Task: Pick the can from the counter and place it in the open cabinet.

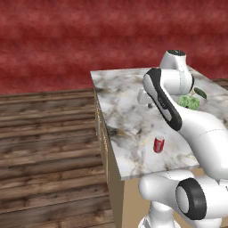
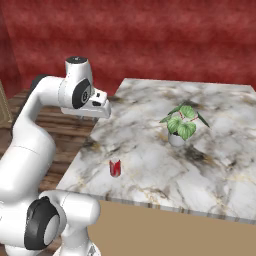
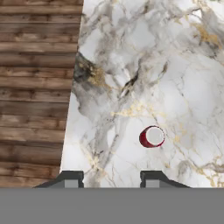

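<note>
Hand (image 3: 111,177) is seen high above the desk (image 1: 129,111) with fingers spread apart on nothing, while the can (image 1: 159,144) stands upright near the desk's front edge, untouched; grasp, lift and placing in the cabinet are judged outstanding.

- One can (image 1: 159,144) stands on the counter.
- One potted plant (image 2: 181,123) stands there too.
- One counter (image 2: 150,170) carries both.
- One robot arm (image 2: 30,135) rises beside it.
</note>
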Tool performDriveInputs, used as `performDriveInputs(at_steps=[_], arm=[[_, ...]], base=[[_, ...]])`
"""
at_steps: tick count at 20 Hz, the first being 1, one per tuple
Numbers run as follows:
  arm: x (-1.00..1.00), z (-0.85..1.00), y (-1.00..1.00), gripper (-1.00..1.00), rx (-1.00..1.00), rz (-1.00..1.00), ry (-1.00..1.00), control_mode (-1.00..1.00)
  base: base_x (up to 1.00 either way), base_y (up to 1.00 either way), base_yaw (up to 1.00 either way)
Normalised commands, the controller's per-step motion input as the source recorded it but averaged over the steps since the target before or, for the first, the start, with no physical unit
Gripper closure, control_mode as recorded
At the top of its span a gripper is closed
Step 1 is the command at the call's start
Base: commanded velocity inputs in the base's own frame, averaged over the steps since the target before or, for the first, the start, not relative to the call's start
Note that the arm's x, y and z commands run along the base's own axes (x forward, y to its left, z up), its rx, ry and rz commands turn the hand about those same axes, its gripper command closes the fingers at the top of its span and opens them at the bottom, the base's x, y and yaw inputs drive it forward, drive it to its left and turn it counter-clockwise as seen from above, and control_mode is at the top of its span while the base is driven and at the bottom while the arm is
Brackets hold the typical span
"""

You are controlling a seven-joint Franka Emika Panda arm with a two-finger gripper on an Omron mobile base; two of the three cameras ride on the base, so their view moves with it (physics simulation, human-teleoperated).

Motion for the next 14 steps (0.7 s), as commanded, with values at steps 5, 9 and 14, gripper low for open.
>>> performDriveInputs(at_steps=[5,9,14], arm=[[-0.09,-0.23,-0.03,-1.0,0.0,0.0,0.0,-1.0],[-0.09,-0.42,-0.21,-1.0,0.0,0.0,0.0,-1.0],[-0.08,-0.43,-0.34,-1.0,0.0,0.0,0.0,-1.0]], base=[[0.0,0.0,0.0],[0.0,0.0,0.0],[0.0,0.0,0.0]])
